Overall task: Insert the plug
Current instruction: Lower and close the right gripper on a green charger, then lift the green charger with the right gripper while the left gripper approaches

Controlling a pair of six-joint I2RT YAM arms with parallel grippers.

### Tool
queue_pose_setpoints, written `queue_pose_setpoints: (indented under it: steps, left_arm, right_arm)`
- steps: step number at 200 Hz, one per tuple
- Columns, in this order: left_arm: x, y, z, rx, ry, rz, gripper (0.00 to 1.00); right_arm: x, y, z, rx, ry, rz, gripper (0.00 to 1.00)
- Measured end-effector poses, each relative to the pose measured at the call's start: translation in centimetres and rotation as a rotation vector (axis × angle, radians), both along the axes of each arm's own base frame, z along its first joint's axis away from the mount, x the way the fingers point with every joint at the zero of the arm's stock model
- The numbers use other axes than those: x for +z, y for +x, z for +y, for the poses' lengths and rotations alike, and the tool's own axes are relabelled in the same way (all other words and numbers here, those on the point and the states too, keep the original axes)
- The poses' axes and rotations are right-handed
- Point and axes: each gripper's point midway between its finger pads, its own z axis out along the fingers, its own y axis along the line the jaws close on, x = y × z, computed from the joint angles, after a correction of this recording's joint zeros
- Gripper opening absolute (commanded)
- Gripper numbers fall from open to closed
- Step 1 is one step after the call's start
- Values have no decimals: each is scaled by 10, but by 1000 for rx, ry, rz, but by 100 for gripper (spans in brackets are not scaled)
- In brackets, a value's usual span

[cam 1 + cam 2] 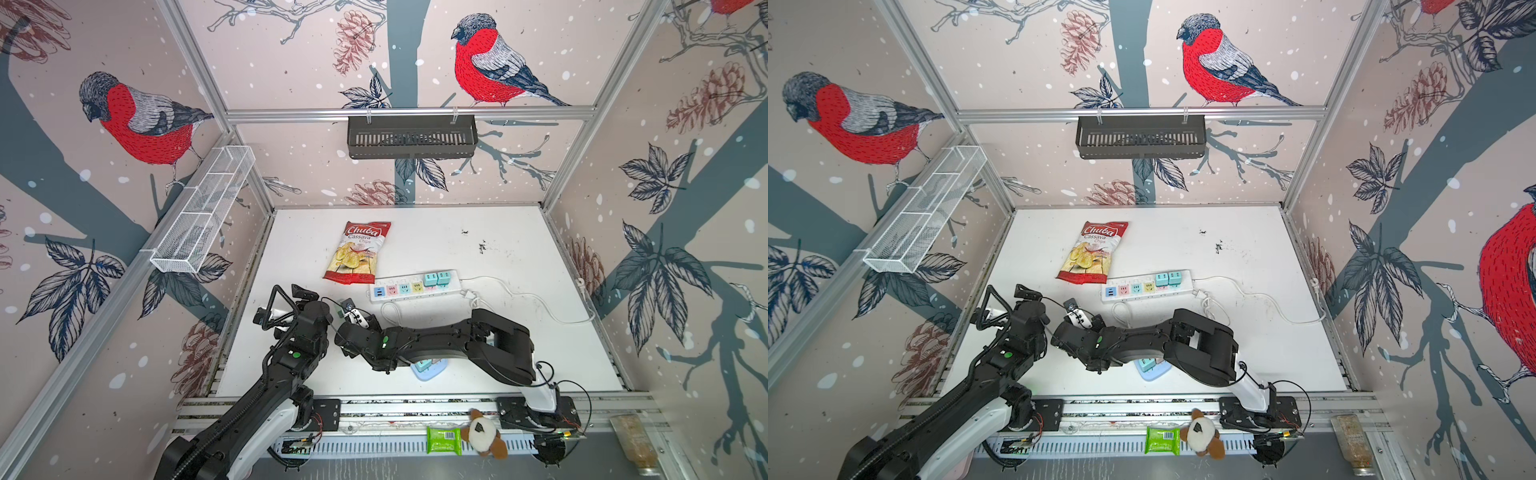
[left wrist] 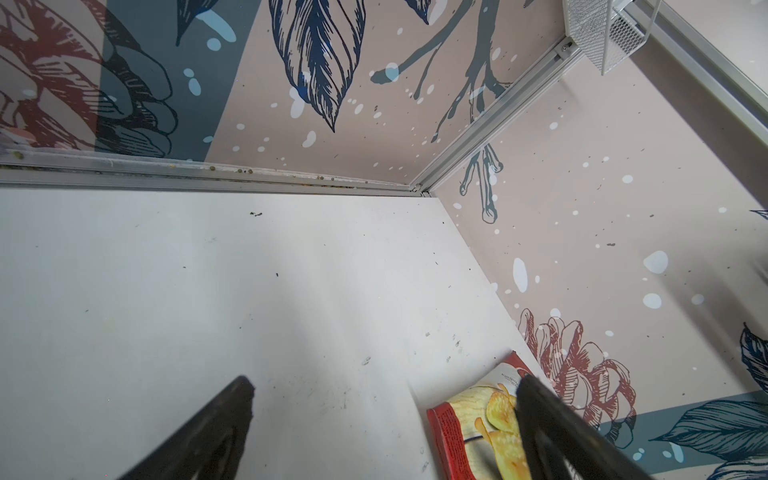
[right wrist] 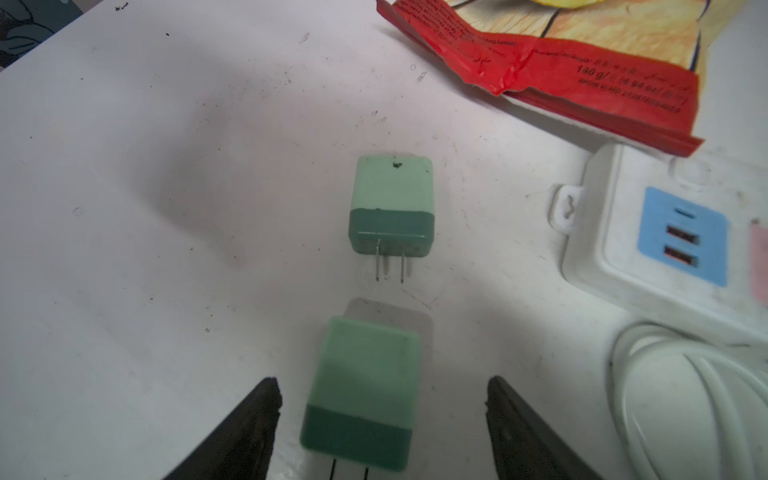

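Observation:
In the right wrist view two green plugs lie on the white table. The nearer plug sits between the fingers of my right gripper, which is open with a gap on each side and touches nothing. The farther plug lies just beyond it, prongs pointing back at the gripper. The white power strip shows its blue USB end beside them. In both top views the strip carries two teal plugs, and my right gripper reaches in left of it. My left gripper is open and empty.
A red cassava chips bag lies behind the strip. The strip's white cable runs right and coils in front. A pale blue dish with more plugs sits under the right arm. The left arm stands close beside the right wrist.

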Motion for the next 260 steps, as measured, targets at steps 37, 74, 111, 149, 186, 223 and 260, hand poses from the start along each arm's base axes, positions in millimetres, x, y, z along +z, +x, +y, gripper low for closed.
queue_pose_setpoints:
  steps: [37,74,111,149,186,223,260]
  left_arm:
    - [-1,-2,2,12,-13,-12,98]
    - [-1,-4,3,23,-22,-21,98]
    - [-2,-6,4,29,-19,-18,98]
    - [-1,-6,5,31,-22,-22,98]
    - [-1,-6,4,29,-20,-19,98]
    - [0,-1,0,-6,-3,-1,97]
    - [15,17,-22,-168,54,-5,97]
  right_arm:
    - [-13,0,5,-6,-5,16,74]
    - [-20,0,8,-3,-7,28,67]
    - [-24,1,10,-1,-12,34,52]
    - [-22,1,2,-3,-10,35,40]
    - [6,-3,-17,-4,29,17,35]
    - [51,-7,-48,0,95,-65,31]
    - [88,-6,-96,-11,136,-184,27]
